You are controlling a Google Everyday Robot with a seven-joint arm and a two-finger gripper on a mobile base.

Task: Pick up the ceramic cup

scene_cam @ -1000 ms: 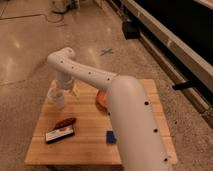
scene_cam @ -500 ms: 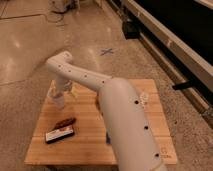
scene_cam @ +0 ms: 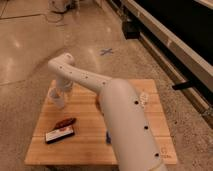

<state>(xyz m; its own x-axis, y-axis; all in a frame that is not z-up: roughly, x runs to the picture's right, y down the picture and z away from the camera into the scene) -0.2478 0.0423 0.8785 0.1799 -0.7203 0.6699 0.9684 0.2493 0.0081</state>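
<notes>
Camera view puts my gripper [scene_cam: 58, 95] right down at the ceramic cup [scene_cam: 58, 100] near the bench's [scene_cam: 90, 147] back left corner, but I cannot tell how its jaws stand. One cup, close to the left edge. One dark red thing [scene_cam: 65, 122] and one black-and-white packet [scene_cam: 60, 135] lie nearer me.

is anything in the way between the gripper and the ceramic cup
Nothing visible. The gripper is right at the ceramic cup near the wooden table's far left corner; the dark snack and black packet lie nearer the camera.
</notes>
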